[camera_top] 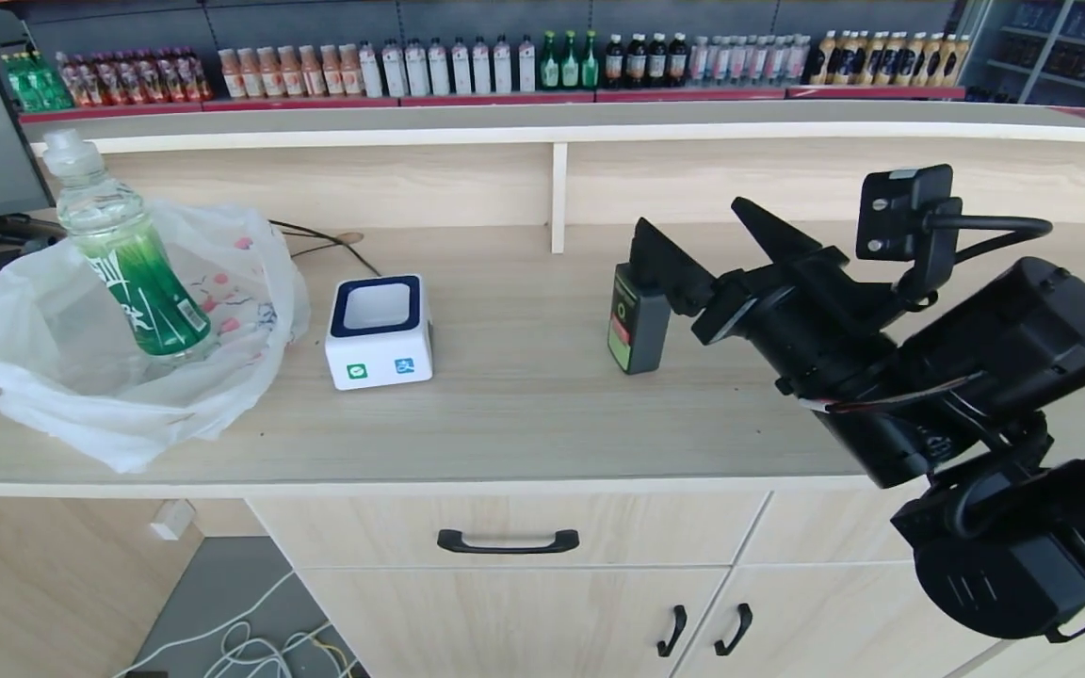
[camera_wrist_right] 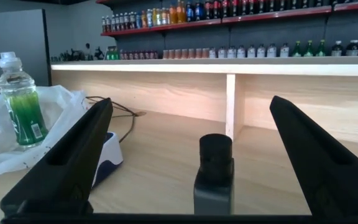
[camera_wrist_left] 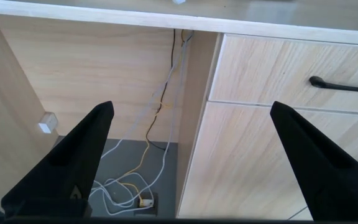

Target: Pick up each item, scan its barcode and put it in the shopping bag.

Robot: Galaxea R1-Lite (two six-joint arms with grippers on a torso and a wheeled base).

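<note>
A clear plastic bottle with a green label and a pale cap (camera_top: 123, 259) stands inside the white, translucent plastic shopping bag (camera_top: 53, 395), its base down in the bag and its neck leaning to the left. The bag, printed with small pink flowers, lies crumpled and open-mouthed at the left end of the pale wooden table (camera_top: 524, 414). Just beside it on the right sits a white cube-shaped barcode scanner with a dark-blue-framed window on top (camera_top: 380, 331). Well to the scanner's right, a small dark grey container with a black cap and a red-and-green label (camera_top: 637, 325) stands upright on the table.
</note>
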